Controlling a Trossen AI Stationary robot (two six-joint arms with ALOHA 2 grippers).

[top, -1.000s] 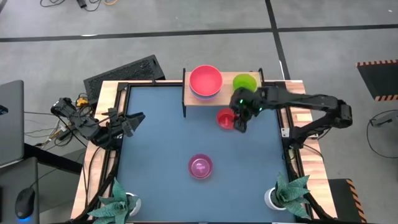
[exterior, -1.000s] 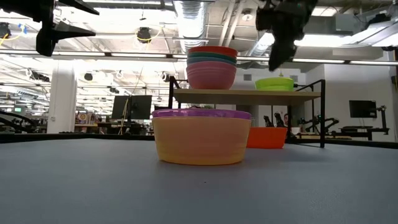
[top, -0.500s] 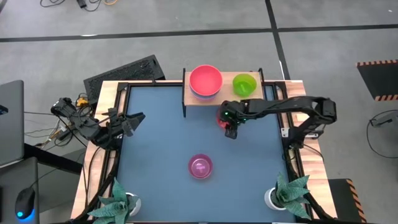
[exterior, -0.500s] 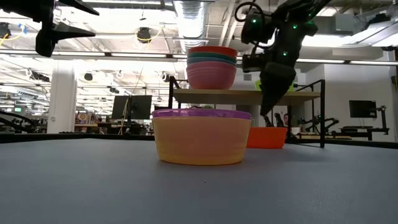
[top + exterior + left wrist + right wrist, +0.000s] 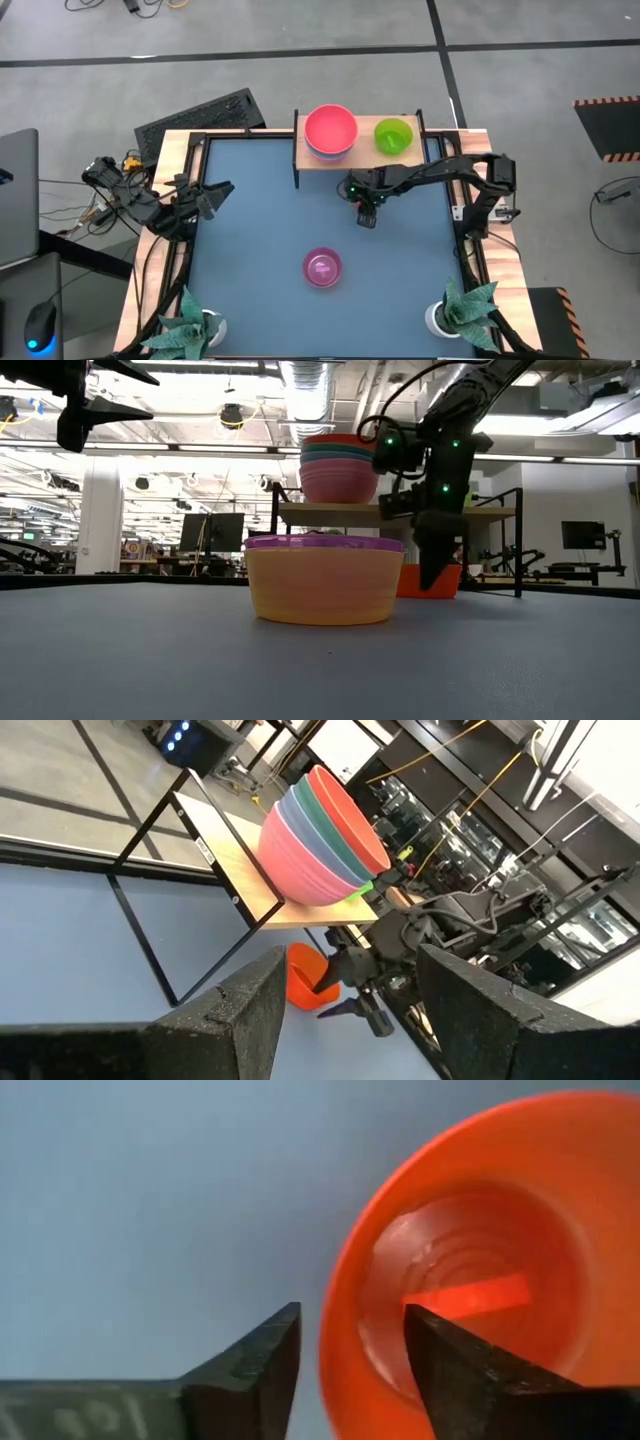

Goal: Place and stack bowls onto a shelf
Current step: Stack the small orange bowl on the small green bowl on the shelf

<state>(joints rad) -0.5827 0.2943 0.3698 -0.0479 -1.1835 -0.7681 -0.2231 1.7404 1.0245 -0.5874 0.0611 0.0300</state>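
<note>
A small orange bowl stands on the blue table just in front of the shelf, and shows low in the low view. My right gripper points down at its rim, open, with one finger inside the bowl and one outside; I see no touch. It shows in the low view and the high view. On the shelf stand a stack of larger bowls, pink on the outside, and a green bowl. A small magenta-rimmed bowl sits mid-table. My left gripper waits, open, at the table's left edge.
Two white plant pots with green leaves stand at the near corners. The shelf's black legs stand close behind the orange bowl. The wooden table rim borders the blue surface. Open table lies between the shelf and the magenta-rimmed bowl.
My right gripper has come down from the shelf top's height to the table, moving a little toward the table's left and near edge, and now stands over the orange bowl's rim. The bowls have stayed where they were.
</note>
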